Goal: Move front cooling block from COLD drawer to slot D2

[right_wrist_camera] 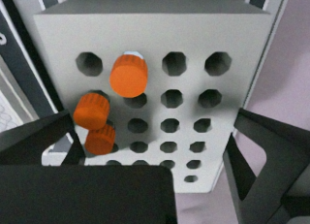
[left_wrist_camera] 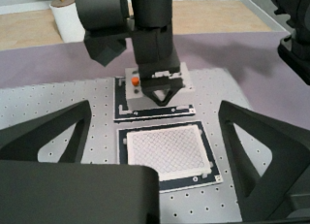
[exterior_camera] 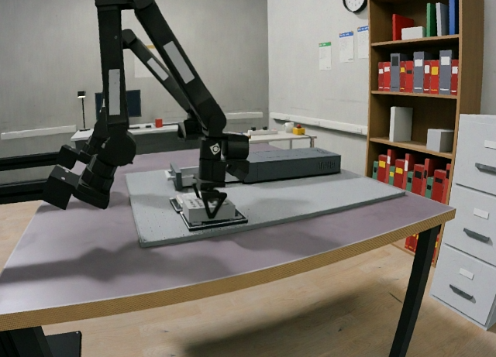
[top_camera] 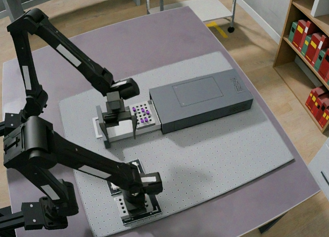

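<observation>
The front cooling block (top_camera: 126,215) (exterior_camera: 192,214) (left_wrist_camera: 140,104) (right_wrist_camera: 189,40) is at slot D2 (top_camera: 138,217) (exterior_camera: 216,225) (left_wrist_camera: 145,115), low over or on its plate; whether it sits flat inside the locators cannot be told. Three orange-capped tubes stand in its bores, one cap (right_wrist_camera: 128,76) in the row nearest the top of the right wrist view. My right gripper (right_wrist_camera: 153,107) is shut on its sides. My left gripper (top_camera: 121,139) is open and empty above the front of the open drawer (top_camera: 155,126). The rear block (top_camera: 151,120), with several purple caps, is in the drawer.
Slot D1 (top_camera: 114,190) (left_wrist_camera: 208,151) lies between D2 and the drawer. The grey cooler (top_camera: 201,96) (exterior_camera: 292,165) stands behind the drawer. The drawer handle (top_camera: 107,143) (exterior_camera: 176,176) is close to a left finger. My right forearm passes over D1 in the top view.
</observation>
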`<control>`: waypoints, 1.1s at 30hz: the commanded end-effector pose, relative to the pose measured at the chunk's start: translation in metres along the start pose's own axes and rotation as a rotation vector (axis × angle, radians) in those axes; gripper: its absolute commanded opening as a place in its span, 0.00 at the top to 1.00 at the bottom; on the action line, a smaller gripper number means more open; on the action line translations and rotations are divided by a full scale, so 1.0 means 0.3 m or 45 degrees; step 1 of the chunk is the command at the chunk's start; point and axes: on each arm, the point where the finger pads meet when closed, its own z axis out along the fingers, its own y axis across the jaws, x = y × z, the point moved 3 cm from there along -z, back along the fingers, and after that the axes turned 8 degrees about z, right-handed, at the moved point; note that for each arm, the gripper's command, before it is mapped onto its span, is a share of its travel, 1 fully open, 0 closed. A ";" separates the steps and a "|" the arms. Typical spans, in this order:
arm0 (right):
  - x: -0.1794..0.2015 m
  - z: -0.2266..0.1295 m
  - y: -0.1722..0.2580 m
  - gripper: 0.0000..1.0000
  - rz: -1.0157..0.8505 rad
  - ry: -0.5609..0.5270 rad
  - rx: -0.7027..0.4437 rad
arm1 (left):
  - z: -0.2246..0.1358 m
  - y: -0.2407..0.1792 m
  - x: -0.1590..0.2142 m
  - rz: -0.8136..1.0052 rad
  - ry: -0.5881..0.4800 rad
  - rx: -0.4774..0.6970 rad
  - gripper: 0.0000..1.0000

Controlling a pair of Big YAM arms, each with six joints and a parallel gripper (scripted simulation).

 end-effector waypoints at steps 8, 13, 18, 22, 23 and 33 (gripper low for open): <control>-0.129 -0.075 0.025 0.16 -0.018 -0.113 -0.022 | 0.011 0.046 -0.027 0.044 -0.020 -0.013 0.00; -0.135 -0.051 0.017 0.16 -0.022 -0.159 -0.026 | 0.011 0.046 -0.027 0.044 -0.020 -0.013 0.00; -0.135 -0.051 0.017 0.16 -0.022 -0.159 -0.025 | 0.011 0.046 -0.027 0.044 -0.020 -0.013 0.00; -0.135 -0.051 0.017 0.16 -0.022 -0.159 -0.025 | 0.011 0.046 -0.027 0.044 -0.020 -0.013 0.00; -0.135 -0.051 0.017 0.16 -0.022 -0.159 -0.025 | 0.011 0.046 -0.027 0.044 -0.020 -0.013 0.00; -0.135 -0.051 0.016 0.16 -0.018 -0.159 -0.024 | 0.011 0.046 -0.027 0.044 -0.020 -0.013 0.00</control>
